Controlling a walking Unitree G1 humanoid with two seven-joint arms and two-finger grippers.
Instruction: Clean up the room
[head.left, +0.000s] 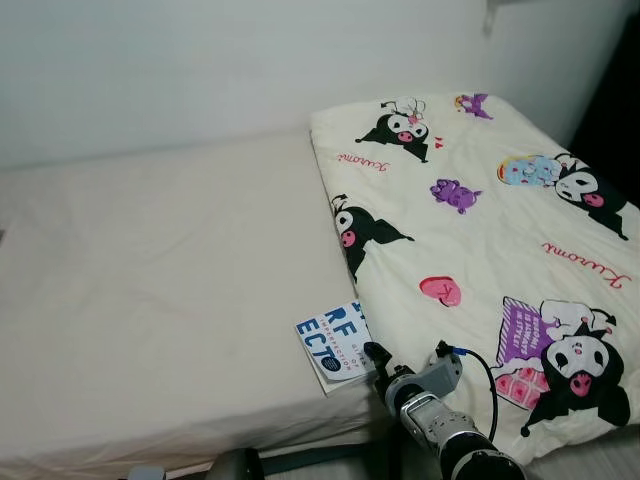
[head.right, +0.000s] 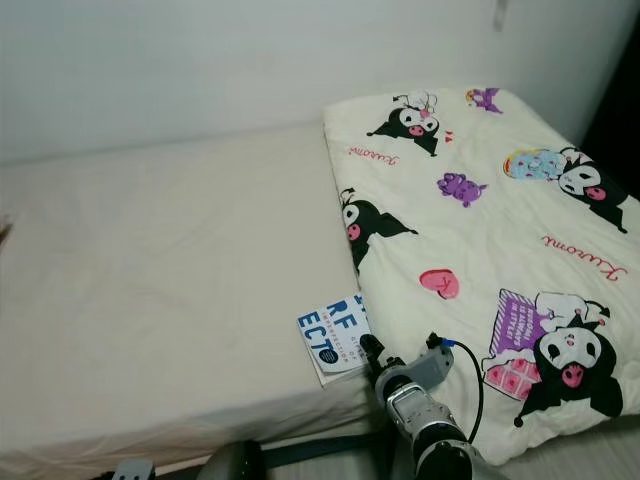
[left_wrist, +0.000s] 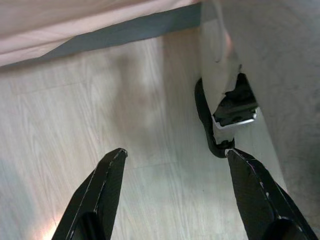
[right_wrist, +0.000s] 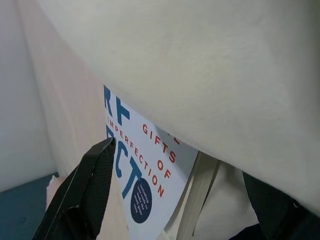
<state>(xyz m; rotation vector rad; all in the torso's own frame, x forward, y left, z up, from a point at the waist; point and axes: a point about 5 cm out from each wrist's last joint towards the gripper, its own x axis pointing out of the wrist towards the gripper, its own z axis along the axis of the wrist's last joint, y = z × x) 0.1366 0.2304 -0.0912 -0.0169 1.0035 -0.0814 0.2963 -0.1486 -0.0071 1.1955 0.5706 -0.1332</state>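
Note:
A white book (head.left: 336, 347) with blue and red lettering lies at the front edge of the bed, its far side tucked under the folded cartoon-print quilt (head.left: 480, 250). My right gripper (head.left: 377, 357) is at the book's right corner, where the quilt's edge overlaps it. In the right wrist view the book (right_wrist: 145, 175) and the quilt's edge (right_wrist: 200, 75) sit between the widely spread fingers (right_wrist: 85, 195), so this gripper (right_wrist: 185, 210) is open and holds nothing. My left gripper (left_wrist: 176, 153) hangs open over the wooden floor (left_wrist: 100, 110).
The bed's cream sheet (head.left: 150, 280) covers the left half of the mattress, against a white wall. The dark bed frame (left_wrist: 130, 30) runs along the floor beside my left gripper, and a black bracket (left_wrist: 220, 125) is close to one finger.

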